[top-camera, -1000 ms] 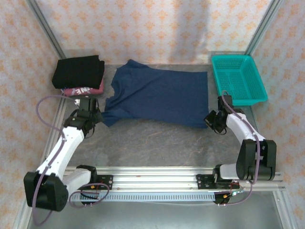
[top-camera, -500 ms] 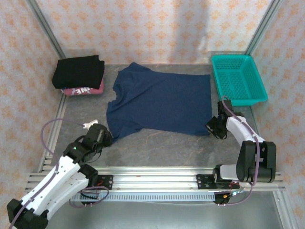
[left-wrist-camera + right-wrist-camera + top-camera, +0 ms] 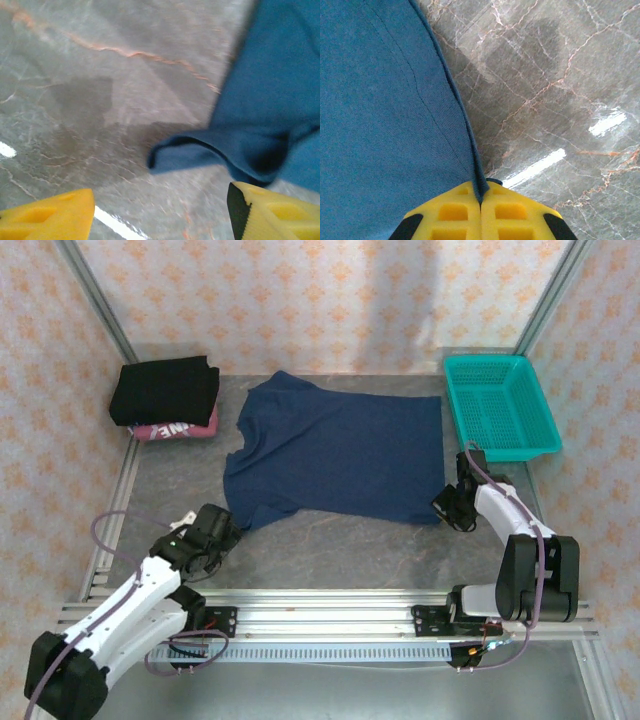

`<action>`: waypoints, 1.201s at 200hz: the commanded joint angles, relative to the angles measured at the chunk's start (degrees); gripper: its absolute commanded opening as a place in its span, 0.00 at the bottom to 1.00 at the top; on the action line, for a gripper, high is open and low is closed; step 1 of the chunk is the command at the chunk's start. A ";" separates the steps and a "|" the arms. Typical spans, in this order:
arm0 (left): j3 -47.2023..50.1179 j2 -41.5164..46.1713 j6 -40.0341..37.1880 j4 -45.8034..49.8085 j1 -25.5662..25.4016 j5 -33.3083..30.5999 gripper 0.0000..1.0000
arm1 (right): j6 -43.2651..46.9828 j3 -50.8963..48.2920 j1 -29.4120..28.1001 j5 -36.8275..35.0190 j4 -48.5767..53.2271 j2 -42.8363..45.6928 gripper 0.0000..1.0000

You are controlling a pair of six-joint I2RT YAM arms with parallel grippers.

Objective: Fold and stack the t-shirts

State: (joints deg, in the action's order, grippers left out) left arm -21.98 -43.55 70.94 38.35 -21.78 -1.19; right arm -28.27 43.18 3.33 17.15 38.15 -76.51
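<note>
Changes logged, one second back to now:

1. Left gripper [image 3: 220, 530]: I had it far out beside the folded black and pink t-shirts [image 3: 165, 400]. It is now drawn back to the near left, just off the sleeve [image 3: 200, 150] of the navy t-shirt [image 3: 335, 455], fingers apart with nothing between them.
2. Navy t-shirt: it has been dragged nearer, and its lower edge lies straighter and flatter.
3. Right gripper [image 3: 452, 508]: it has shifted slightly nearer, clamped on the shirt's edge.
</note>
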 commanded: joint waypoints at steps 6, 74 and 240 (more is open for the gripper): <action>3.94 3.94 10.60 -6.38 4.67 3.69 0.71 | 2.51 0.90 0.38 -0.62 1.73 -0.48 0.00; 7.42 11.74 23.70 -10.54 5.72 6.34 0.71 | 5.51 2.52 0.42 0.05 2.52 -1.52 0.00; 2.67 -13.50 28.51 -24.28 10.09 8.46 0.51 | 8.34 2.75 0.43 -0.26 2.64 -1.51 0.00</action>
State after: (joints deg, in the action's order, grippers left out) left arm -18.63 -53.74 99.70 20.88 -12.67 7.55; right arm -20.93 44.80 3.44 17.98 39.24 -78.17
